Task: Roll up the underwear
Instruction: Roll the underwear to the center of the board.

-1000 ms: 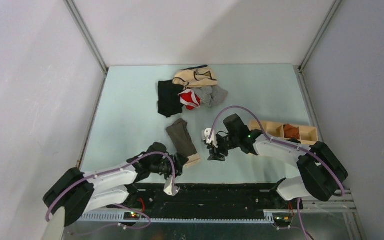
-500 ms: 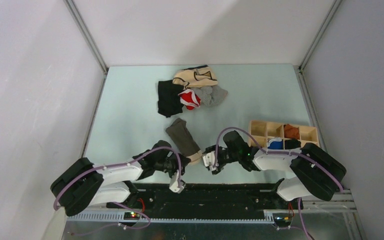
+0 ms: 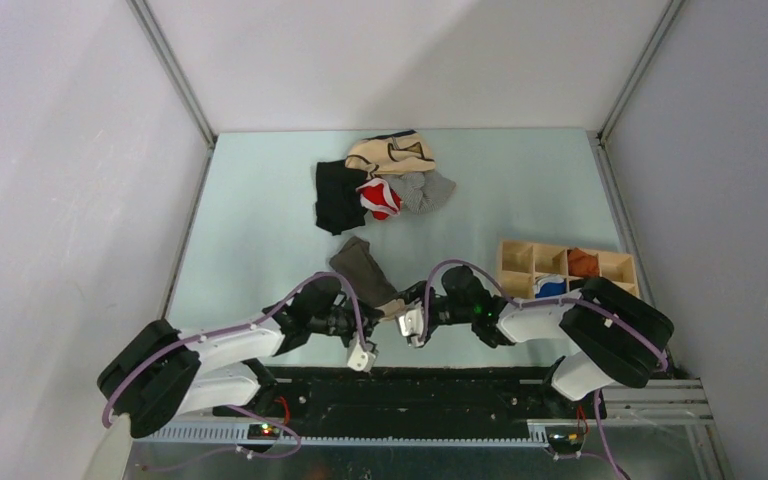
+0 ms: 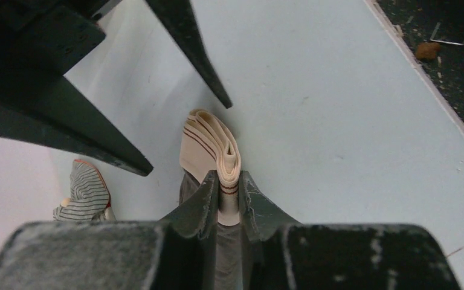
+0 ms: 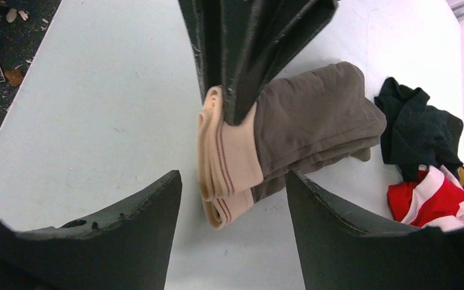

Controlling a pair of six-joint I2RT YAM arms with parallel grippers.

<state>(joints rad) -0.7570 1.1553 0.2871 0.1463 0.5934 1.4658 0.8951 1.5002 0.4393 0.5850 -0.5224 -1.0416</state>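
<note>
The underwear [image 3: 363, 268] is dark olive-brown boxer briefs, folded into a long strip on the table, with the cream waistband [image 3: 392, 309] at the near end. My left gripper [image 3: 378, 314] is shut on the waistband's folded layers; the left wrist view shows its jaws [image 4: 229, 176] pinching the cream band [image 4: 208, 142]. My right gripper [image 3: 412, 301] is open and empty, facing the same end from the right. In the right wrist view [image 5: 232, 202] its fingers straddle the waistband [image 5: 226, 160] without touching it, and the brown fabric [image 5: 317, 118] lies beyond.
A pile of other garments [image 3: 380, 178] lies at the back: black [image 5: 417, 124], red and white [image 5: 430, 200], beige, grey, and a striped piece [image 4: 87, 190]. A wooden divided box [image 3: 565, 265] stands at the right. The table's near edge [image 4: 423, 72] is close to both grippers.
Both arms have moved in to the underwear's near end. My left gripper has taken hold of the waistband. My right gripper has moved left and nearer, up to the waistband.
</note>
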